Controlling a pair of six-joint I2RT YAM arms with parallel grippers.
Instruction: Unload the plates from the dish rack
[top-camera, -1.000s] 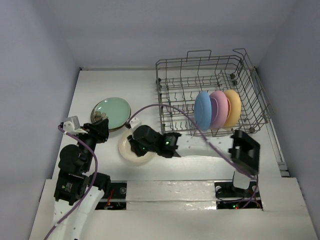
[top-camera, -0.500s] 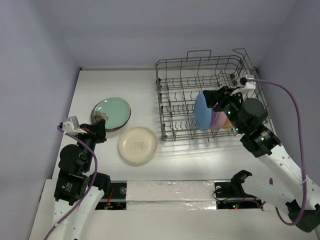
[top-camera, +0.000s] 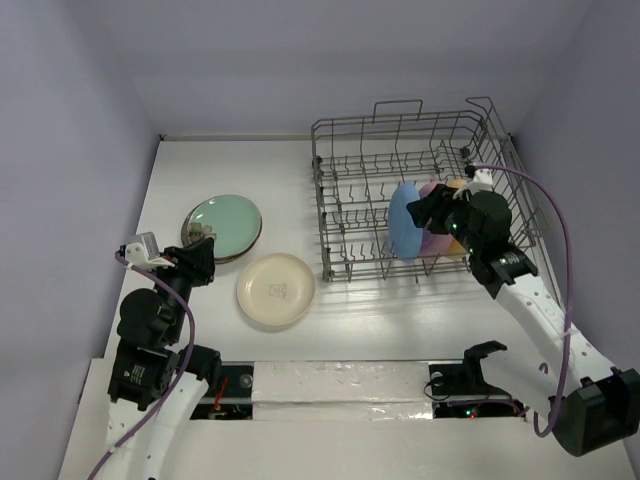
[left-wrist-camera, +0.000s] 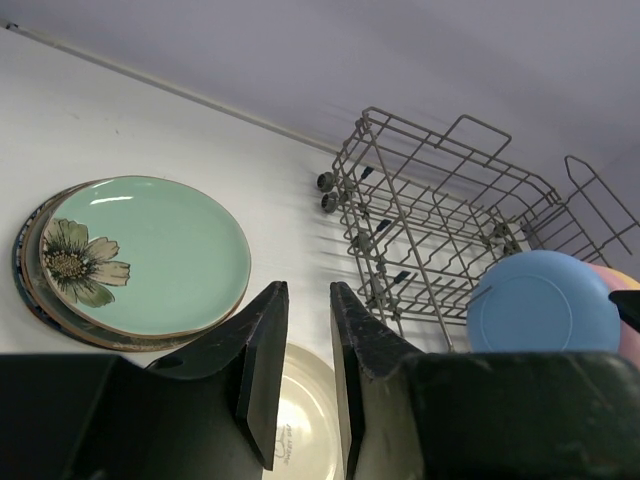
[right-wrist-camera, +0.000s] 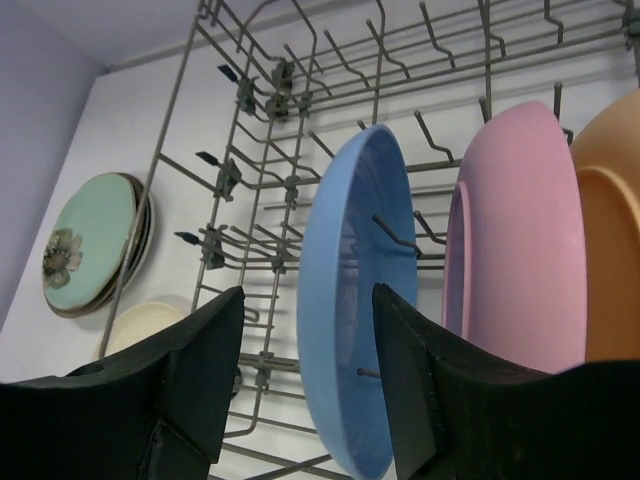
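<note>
fingers (right-wrist-camera: 195, 375) of right hand (right-wrist-camera: 310, 300) gape round blue plate (right-wrist-camera: 345, 250), seemingly untouched; left hand (left-wrist-camera: 308, 300) ajar, empty.

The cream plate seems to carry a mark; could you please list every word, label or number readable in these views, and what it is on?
On the cream plate: a small dark printed mark at its centre, too small and blurred to read.
On the mint green plate, the sky blue plate and the dish rack: no text visible.

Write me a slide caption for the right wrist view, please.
Open right gripper framing the upright sky-blue round plate in the grey wire dish rack.
</note>
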